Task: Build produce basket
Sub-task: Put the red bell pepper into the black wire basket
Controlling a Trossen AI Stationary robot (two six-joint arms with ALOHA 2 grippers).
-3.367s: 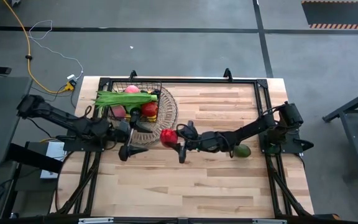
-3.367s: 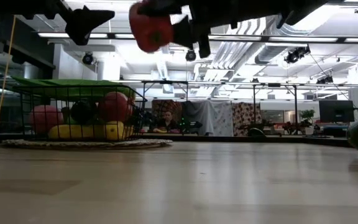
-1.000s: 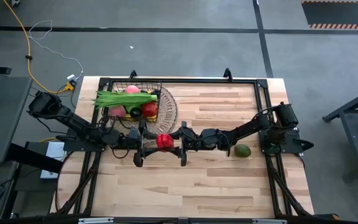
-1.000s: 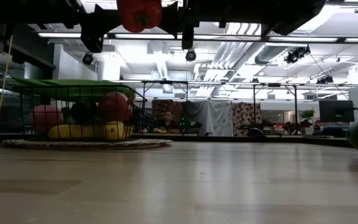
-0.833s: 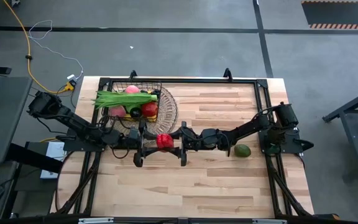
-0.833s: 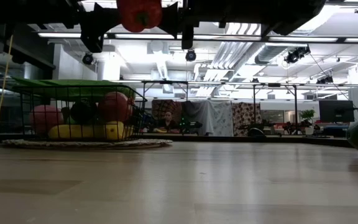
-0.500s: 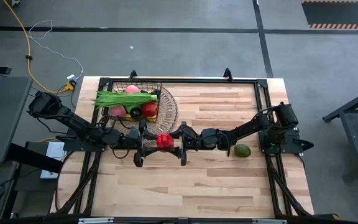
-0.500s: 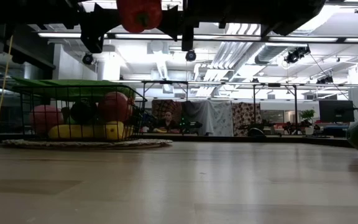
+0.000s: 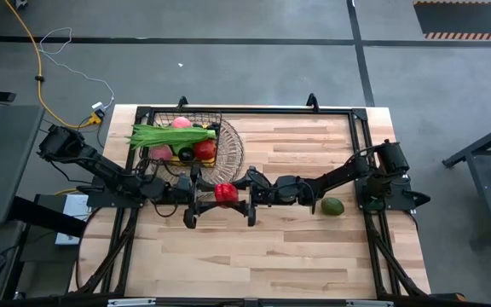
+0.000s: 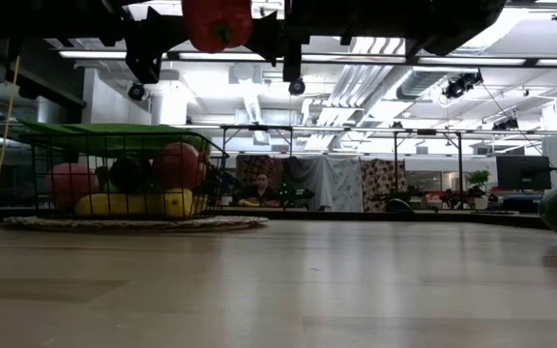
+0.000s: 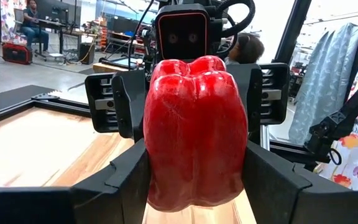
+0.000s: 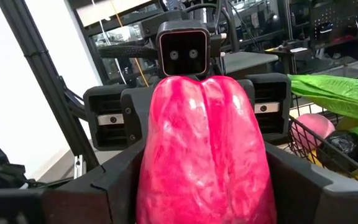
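— Where's the glossy red toy bell pepper [image 9: 225, 194]?

— Lifted clear of the wooden desk [image 9: 297, 247], between both tools, beside the black wire-mesh basket [image 9: 186, 141] of toy fruit.

— Who has it?

— The left tool [image 9: 201, 194] pinches its sides. The right tool [image 9: 247, 194] faces it from the opposite end, fingers flanking it; I cannot tell whether they touch.

— And the basket?

— It lies on the left arm's side, nearer that arm, so the left likely carries it over.

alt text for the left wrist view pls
A glossy red bell pepper fills the frame, gripped on both sides by the left gripper, with the right gripper facing it from directly behind. Wooden table lies below.
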